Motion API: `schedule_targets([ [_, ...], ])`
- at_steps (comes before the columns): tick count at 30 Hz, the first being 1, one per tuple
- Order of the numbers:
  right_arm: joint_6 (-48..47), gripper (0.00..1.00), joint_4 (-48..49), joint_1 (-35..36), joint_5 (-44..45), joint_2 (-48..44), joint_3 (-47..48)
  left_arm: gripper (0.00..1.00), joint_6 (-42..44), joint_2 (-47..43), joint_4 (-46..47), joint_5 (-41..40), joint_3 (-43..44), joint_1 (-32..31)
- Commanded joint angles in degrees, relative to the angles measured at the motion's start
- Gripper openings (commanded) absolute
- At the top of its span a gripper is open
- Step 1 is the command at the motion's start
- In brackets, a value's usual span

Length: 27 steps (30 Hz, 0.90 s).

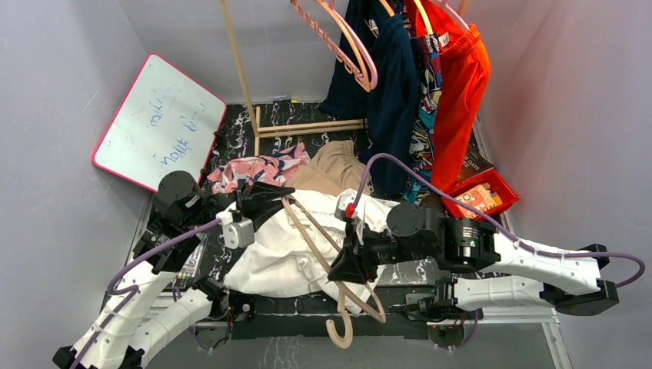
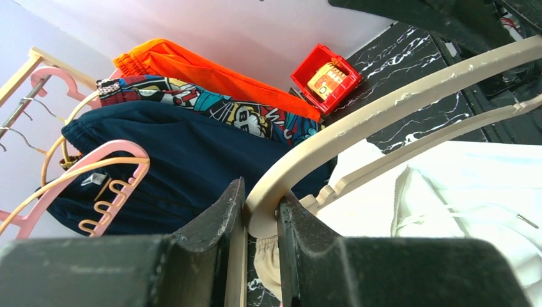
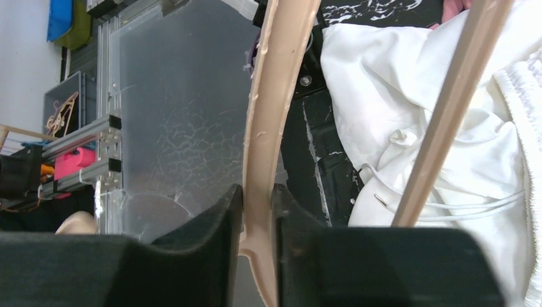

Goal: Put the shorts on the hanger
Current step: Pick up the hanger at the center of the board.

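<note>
Closest in, at the near edge of the table (image 1: 304,114), the thick hook (image 1: 338,330) of the pale hanger (image 1: 311,234) juts just past that edge. At the far left corner a pink-framed whiteboard (image 1: 158,123) leans on the wall. Next comes the left gripper (image 1: 278,198), clamped on the tip of one hanger arm; its wrist view shows the bend of that arm pinched between both fingers (image 2: 217,220). Just behind it lies a pink patterned garment (image 1: 257,171).

The white shorts (image 1: 284,257) sprawl crumpled across the middle of the table toward the near edge. The hanger runs over them, not through them. Tan shorts (image 1: 330,165) lie behind. The right gripper (image 1: 342,270) is opening around the hanger close to the hook. Farther right, a navy garment (image 1: 388,84) and an orange garment (image 1: 461,84) hang from a rail at the far edge, and a red bin (image 1: 480,196) sits at the right edge.

Both grippers are around the hanger and neither holds the shorts, so lifting now would probably leave the fabric behind. The left grip sits at the very tip and may slip off if the arms pull apart or twist. The loose drawstring (image 3: 447,204) could also snag the bar and drag the cloth askew.
</note>
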Motion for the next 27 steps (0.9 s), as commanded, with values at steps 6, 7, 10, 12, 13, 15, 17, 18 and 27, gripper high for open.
schedule_targets([
  [6,-2.0,0.65,5.7,-0.5,10.7,-3.1,3.2,0.00,-5.3,-0.5,2.1,-2.0,-4.5,-0.6],
  [7,-2.2,0.67,5.7,-0.5,11.7,-3.6,3.1,0.00,-5.9,-0.7,3.0,-3.3,-5.4,-0.6],
  [10,-2.7,0.69,5.4,-0.5,17.1,-5.9,2.7,0.00,-9.5,-2.0,6.9,-7.0,-9.2,-0.6],
  [12,-3.2,0.70,5.8,-0.5,22.7,-8.8,2.0,0.00,-10.6,-2.7,7.7,-9.5,-11.0,-0.5],
  [13,-3.4,0.70,6.1,-0.5,26.2,-10.5,1.4,0.00,-11.5,-2.9,7.7,-10.7,-11.7,-0.6],
  [15,-3.5,0.71,7.3,-0.5,31.9,-14.7,-0.3,0.00,-14.1,-3.1,7.9,-13.9,-12.7,-0.6],
  [17,-3.6,0.71,8.2,-0.5,35.0,-19.9,-3.1,0.00,-17.9,-3.1,8.3,-17.7,-13.3,-0.6],
  [18,-3.4,0.71,8.2,-0.5,36.3,-21.9,-4.3,0.00,-20.4,-3.2,8.5,-19.5,-13.4,-0.6],
  [27,2.1,0.70,7.6,-0.5,42.1,-32.5,-13.1,0.00,-34.5,-6.5,15.7,-29.6,-16.9,-0.6],
])
